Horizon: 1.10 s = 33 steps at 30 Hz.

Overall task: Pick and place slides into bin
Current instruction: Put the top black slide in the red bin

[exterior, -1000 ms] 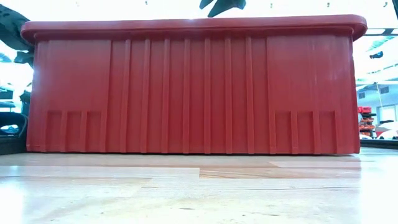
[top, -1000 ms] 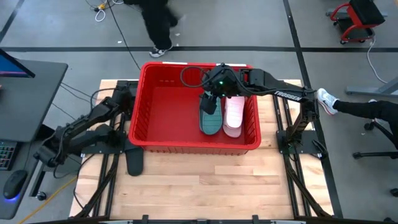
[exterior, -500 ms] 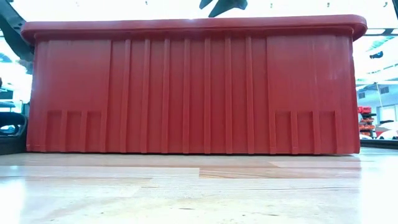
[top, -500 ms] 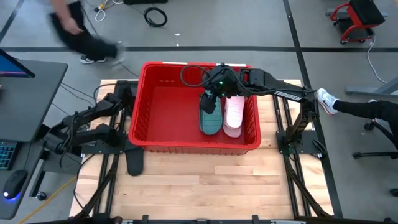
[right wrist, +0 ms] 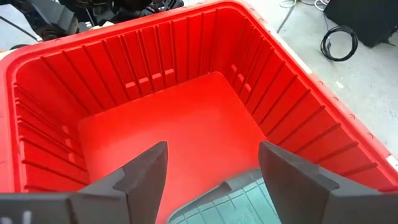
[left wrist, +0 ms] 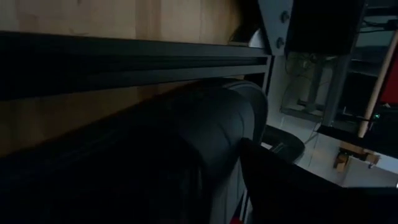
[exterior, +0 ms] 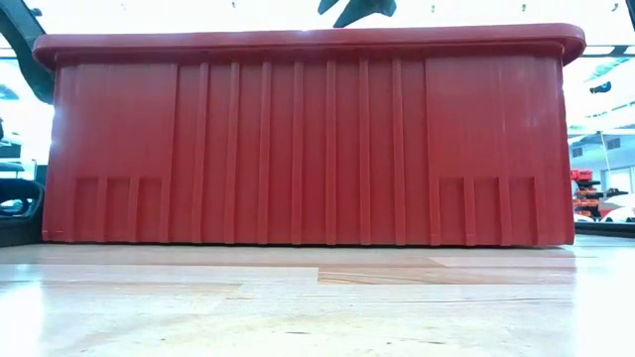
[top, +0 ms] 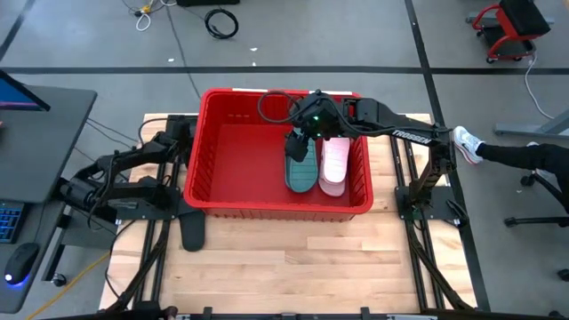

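Slides of soft foam with wide straps lie in two places: a black one (top: 192, 230) rests on the pale wooden table (top: 293, 267) just outside the front left corner of the large rectangular red plastic bin with ribbed walls (top: 233, 203), while a teal green one (top: 300, 172) and a pale pink one (top: 334, 166) lie side by side, touching, on the bin floor toward its right half. At the far left, the left arm's gripper (top: 75, 192) sits folded back beyond the table's left edge, well apart from the bin; the left wrist view shows only dark shapes and the table frame, so whether its fingers are parted cannot be told. The low view is filled by the bin's front wall (exterior: 308, 149), which hides everything inside. Further right, the right gripper (top: 299, 142) hangs above the bin over the heel end of the teal slide (right wrist: 239, 199). In the right wrist view its two dark fingers (right wrist: 146, 174) stand spread wide with nothing between them, the teal slide showing below the gap
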Tool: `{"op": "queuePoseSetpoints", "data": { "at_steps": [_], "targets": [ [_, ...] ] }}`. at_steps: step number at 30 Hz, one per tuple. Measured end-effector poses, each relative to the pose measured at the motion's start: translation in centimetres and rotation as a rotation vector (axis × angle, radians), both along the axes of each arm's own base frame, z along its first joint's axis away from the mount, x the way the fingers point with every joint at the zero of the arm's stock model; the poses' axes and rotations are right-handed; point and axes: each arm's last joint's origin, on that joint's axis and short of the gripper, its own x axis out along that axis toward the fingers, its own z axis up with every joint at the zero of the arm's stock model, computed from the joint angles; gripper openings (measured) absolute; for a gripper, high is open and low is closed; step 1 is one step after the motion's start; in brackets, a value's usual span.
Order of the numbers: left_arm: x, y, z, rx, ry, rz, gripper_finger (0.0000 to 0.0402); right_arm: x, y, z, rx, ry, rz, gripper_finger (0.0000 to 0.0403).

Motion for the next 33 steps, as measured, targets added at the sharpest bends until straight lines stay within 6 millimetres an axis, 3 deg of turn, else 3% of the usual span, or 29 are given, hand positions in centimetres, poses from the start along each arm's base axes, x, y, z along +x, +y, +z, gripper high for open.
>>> {"op": "queuePoseSetpoints", "data": {
  "at_steps": [7,11,17,33],
  "targets": [
    [0.3,-0.4,-0.1,-0.018,0.082,-0.04,0.0038,0.1,0.8,0.0,0.016,-0.003,0.008,0.0258],
    [0.6,-0.7,0.0,-0.012,0.105,-0.063,0.0018,0.2,1.7,-0.1,0.017,0.001,0.034,0.0258],
    [0.8,-1.3,1.1,0.044,0.11,-0.095,0.0014,0.2,2.7,-0.2,0.019,0.02,0.06,0.0258],
    [1.3,-3.4,5.0,0.294,0.106,-0.142,0.0011,0.0,2.7,-0.4,0.003,0.054,0.076,0.0258]
  ]
}}
